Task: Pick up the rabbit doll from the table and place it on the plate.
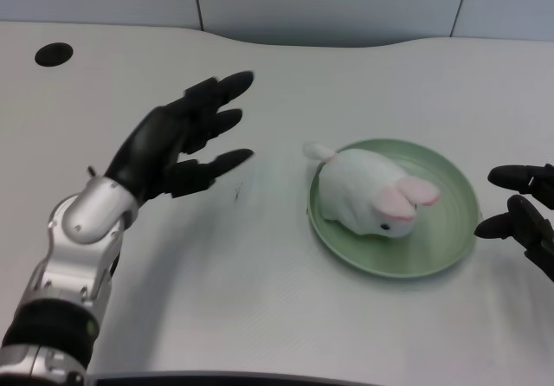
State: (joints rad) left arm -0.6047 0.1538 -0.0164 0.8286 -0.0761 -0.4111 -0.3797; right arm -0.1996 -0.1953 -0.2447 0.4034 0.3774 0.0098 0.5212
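Rabbit doll (pixel 370 194) lying on the green plate (pixel 450 239), in its left half, belly down. Long axis running diagonally from upper left to lower right of the head view: small white tail at the upper left, poking just past the plate's rim, head at the lower right toward the plate's middle. Face turned toward the near edge of the table, pink-lined ears folded back and pointing right. White plush body, rounded and plump, with a dark dot of an eye and a tiny pink mark at the nose just visible. Left hand (pixel 177 148) well apart from the doll and the plate, raised over the bare white table (pixel 260 317) to their left, holding nothing, fingers spread and extended toward the upper right, slightly blurred. Silver forearm (pixel 74 247) rising from the lower left corner. Right hand's (pixel 524 213) black fingertips just beside the plate's right rim. Dark round hole (pixel 54 54) in the tabletop at the far left.
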